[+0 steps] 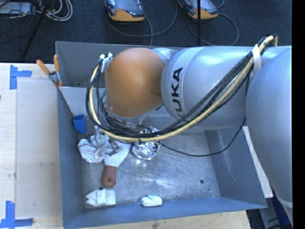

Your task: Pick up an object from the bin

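My gripper (103, 141) reaches down at the bin's left side, below the arm's orange cover. It is right over a white crumpled object with dark stripes (88, 151) and touches or nearly touches it. A white piece with a brown handle (110, 173) lies just below the gripper, pointing toward the front. A shiny clear object (145, 150) sits to the gripper's right. A small blue block (79, 124) rests against the left wall, a little behind the gripper.
At the front left lies a white blocky toy (101, 197), and a small white oblong piece (151, 201) sits by the front wall. The arm and its cables cover the back half of the bin. The left wall is close to the gripper.
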Tool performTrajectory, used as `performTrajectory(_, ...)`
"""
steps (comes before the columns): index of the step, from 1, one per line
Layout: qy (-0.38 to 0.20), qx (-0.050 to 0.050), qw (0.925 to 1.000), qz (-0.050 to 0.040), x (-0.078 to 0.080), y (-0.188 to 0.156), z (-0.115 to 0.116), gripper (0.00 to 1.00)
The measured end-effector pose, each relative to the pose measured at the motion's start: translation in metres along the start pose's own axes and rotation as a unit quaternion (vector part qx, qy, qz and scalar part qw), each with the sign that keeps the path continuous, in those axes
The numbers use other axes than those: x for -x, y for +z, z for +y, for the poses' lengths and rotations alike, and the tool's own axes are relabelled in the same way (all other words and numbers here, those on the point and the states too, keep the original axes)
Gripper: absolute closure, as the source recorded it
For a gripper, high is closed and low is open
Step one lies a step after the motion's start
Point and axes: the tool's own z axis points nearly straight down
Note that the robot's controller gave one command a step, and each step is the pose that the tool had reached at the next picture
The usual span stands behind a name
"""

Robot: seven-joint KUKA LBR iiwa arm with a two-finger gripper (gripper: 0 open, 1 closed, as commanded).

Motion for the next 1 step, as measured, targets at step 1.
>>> performTrajectory(1,-0.001,0.000,1.0000,0.0004,0.0007,0.0035,0.0018,1.00)
